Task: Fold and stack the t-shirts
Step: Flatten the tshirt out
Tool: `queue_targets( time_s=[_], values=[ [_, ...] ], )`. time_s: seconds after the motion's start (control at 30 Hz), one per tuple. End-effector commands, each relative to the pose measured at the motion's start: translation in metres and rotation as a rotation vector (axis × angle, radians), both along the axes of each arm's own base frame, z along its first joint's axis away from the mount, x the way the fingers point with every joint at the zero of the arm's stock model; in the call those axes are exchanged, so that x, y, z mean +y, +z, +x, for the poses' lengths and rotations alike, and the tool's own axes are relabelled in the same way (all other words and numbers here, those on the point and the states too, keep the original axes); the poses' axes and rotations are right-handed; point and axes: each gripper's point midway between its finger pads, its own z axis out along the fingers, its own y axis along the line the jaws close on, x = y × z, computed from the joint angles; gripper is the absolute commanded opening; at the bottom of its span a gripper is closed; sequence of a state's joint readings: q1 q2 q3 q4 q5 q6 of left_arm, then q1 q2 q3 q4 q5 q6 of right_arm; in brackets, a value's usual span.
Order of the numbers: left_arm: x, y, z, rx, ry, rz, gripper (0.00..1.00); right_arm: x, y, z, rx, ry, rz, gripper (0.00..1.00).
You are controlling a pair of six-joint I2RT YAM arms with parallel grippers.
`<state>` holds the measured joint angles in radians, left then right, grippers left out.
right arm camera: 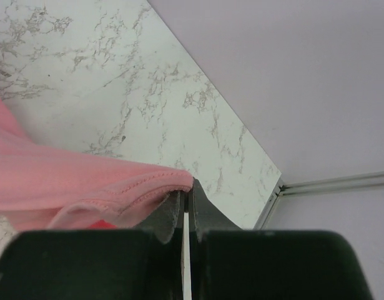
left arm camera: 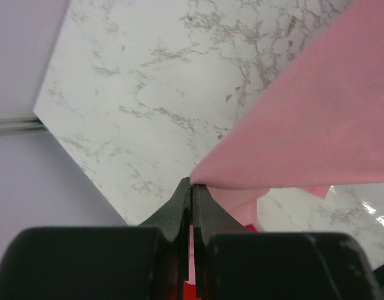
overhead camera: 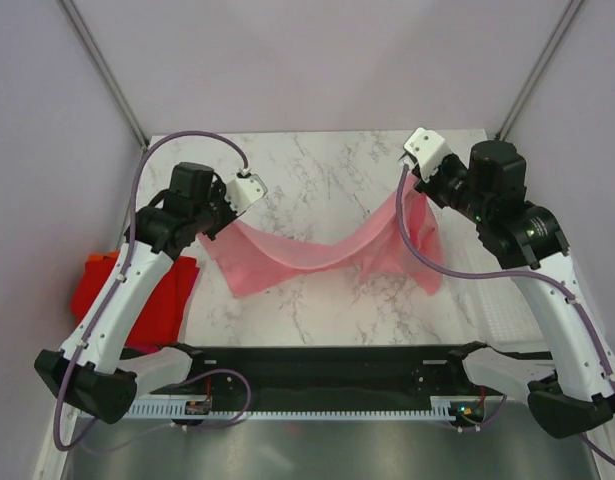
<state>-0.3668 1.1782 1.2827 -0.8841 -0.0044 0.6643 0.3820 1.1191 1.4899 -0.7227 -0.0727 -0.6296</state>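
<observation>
The light pink t-shirt (overhead camera: 317, 255) hangs in a sagging band over the marble table (overhead camera: 327, 160), held up at both ends. My left gripper (overhead camera: 209, 232) is shut on its left corner, and the left wrist view shows the tips (left arm camera: 191, 182) pinching the pink cloth (left arm camera: 304, 125). My right gripper (overhead camera: 412, 192) is shut on the right end. In the right wrist view its tips (right arm camera: 187, 187) clamp a stitched hem of the pink t-shirt (right arm camera: 67, 181). A flat bright red t-shirt (overhead camera: 147, 300) lies at the table's left edge, with an orange one (overhead camera: 97, 263) showing behind it.
A white perforated basket (overhead camera: 507, 310) sits at the table's right edge under the right arm. Light walls and metal frame posts (overhead camera: 107, 70) close in the back and sides. The black base rail (overhead camera: 327, 375) runs along the near edge.
</observation>
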Motion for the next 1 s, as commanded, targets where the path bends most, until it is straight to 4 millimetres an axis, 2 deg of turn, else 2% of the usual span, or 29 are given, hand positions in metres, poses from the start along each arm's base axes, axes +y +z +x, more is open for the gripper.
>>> queue_targets(
  time_s=[0.0, 0.07, 0.1, 0.13, 0.17, 0.2, 0.23, 0.27, 0.33, 0.37, 0.4, 0.43, 0.47, 0.5, 0.53, 0.57, 0.6, 0.63, 0.67, 0.7, 0.73, 0.77, 0.8, 0.83, 0.87, 0.9, 0.93, 0.97],
  values=[
    [0.005, 0.026, 0.031, -0.174, -0.078, 0.116, 0.02, 0.003, -0.041, 0.031, 0.09, -0.059, -0.017, 0.0],
    [0.003, 0.005, 0.054, -0.125, -0.07, 0.146, 0.02, 0.0, -0.047, 0.055, 0.093, -0.087, -0.013, 0.0],
    [0.002, 0.007, 0.066, -0.128, -0.063, 0.138, 0.02, 0.003, -0.061, 0.078, 0.113, -0.096, -0.016, 0.0],
    [0.001, -0.01, 0.087, -0.084, -0.048, 0.125, 0.02, 0.002, -0.079, 0.101, 0.159, -0.119, -0.021, 0.0],
    [0.001, -0.02, 0.097, -0.065, -0.041, 0.117, 0.02, -0.002, -0.071, 0.104, 0.141, -0.125, -0.008, 0.0],
    [0.003, -0.03, 0.109, -0.05, -0.029, 0.111, 0.02, 0.0, -0.104, 0.124, 0.219, -0.134, -0.023, 0.0],
    [0.007, -0.038, 0.128, -0.062, -0.005, 0.104, 0.02, -0.001, -0.118, 0.134, 0.252, -0.144, -0.028, 0.0],
    [0.005, -0.065, 0.147, -0.022, 0.0, 0.116, 0.02, -0.004, -0.147, 0.155, 0.31, -0.162, -0.037, 0.0],
    [0.004, -0.089, 0.182, -0.035, 0.014, 0.117, 0.02, -0.006, -0.178, 0.178, 0.365, -0.189, -0.027, 0.0],
    [0.003, -0.108, 0.22, -0.062, 0.048, 0.135, 0.02, -0.009, -0.173, 0.197, 0.346, -0.203, -0.004, 0.0],
    [0.004, -0.114, 0.24, -0.073, 0.071, 0.142, 0.02, -0.009, -0.216, 0.215, 0.421, -0.226, -0.015, 0.0],
    [0.006, -0.116, 0.258, -0.081, 0.103, 0.147, 0.06, -0.01, -0.225, 0.228, 0.434, -0.259, 0.002, 0.03],
    [0.009, -0.124, 0.287, -0.072, 0.171, 0.152, 0.11, -0.015, -0.235, 0.252, 0.436, -0.3, 0.003, 0.22],
    [0.013, -0.118, 0.3, -0.085, 0.211, 0.152, 0.15, -0.018, -0.234, 0.262, 0.425, -0.329, 0.0, 0.31],
    [0.021, -0.112, 0.31, -0.096, 0.275, 0.13, 0.29, -0.018, -0.226, 0.269, 0.401, -0.343, 0.015, 0.37],
    [0.029, -0.089, 0.32, -0.143, 0.325, 0.118, 0.4, -0.023, -0.217, 0.276, 0.358, -0.367, 0.016, 0.46],
    [0.041, -0.072, 0.32, -0.172, 0.366, 0.097, 0.62, -0.025, -0.194, 0.273, 0.313, -0.37, 0.028, 0.48],
    [0.047, -0.061, 0.317, -0.188, 0.405, 0.059, 0.71, -0.024, -0.183, 0.27, 0.292, -0.364, 0.038, 0.51],
    [0.055, -0.074, 0.306, -0.153, 0.428, 0.053, 0.77, -0.027, -0.167, 0.26, 0.27, -0.36, 0.049, 0.53],
    [0.067, -0.048, 0.296, -0.186, 0.456, 0.017, 0.8, -0.025, -0.161, 0.253, 0.268, -0.343, 0.058, 0.53],
    [0.068, -0.052, 0.286, -0.157, 0.457, -0.022, 0.8, -0.021, -0.159, 0.244, 0.277, -0.317, 0.068, 0.54],
    [0.072, -0.076, 0.266, -0.084, 0.464, -0.025, 0.79, -0.022, -0.159, 0.229, 0.29, -0.307, 0.07, 0.54],
    [0.082, -0.086, 0.251, -0.028, 0.482, -0.039, 0.75, -0.02, -0.159, 0.221, 0.3, -0.293, 0.073, 0.54],
    [0.073, -0.088, 0.236, 0.028, 0.455, -0.112, 0.72, -0.016, -0.163, 0.213, 0.317, -0.266, 0.083, 0.54],
    [0.075, -0.104, 0.221, 0.108, 0.459, -0.123, 0.68, -0.015, -0.169, 0.201, 0.345, -0.26, 0.089, 0.54],
    [0.074, -0.111, 0.212, 0.169, 0.453, -0.158, 0.59, -0.014, -0.172, 0.196, 0.359, -0.256, 0.1, 0.54],
    [0.066, -0.134, 0.192, 0.307, 0.452, -0.191, 0.55, -0.01, -0.176, 0.19, 0.382, -0.236, 0.112, 0.54],
    [0.062, -0.133, 0.19, 0.342, 0.443, -0.22, 0.52, -0.006, -0.18, 0.182, 0.409, -0.221, 0.117, 0.54]
  ],
)
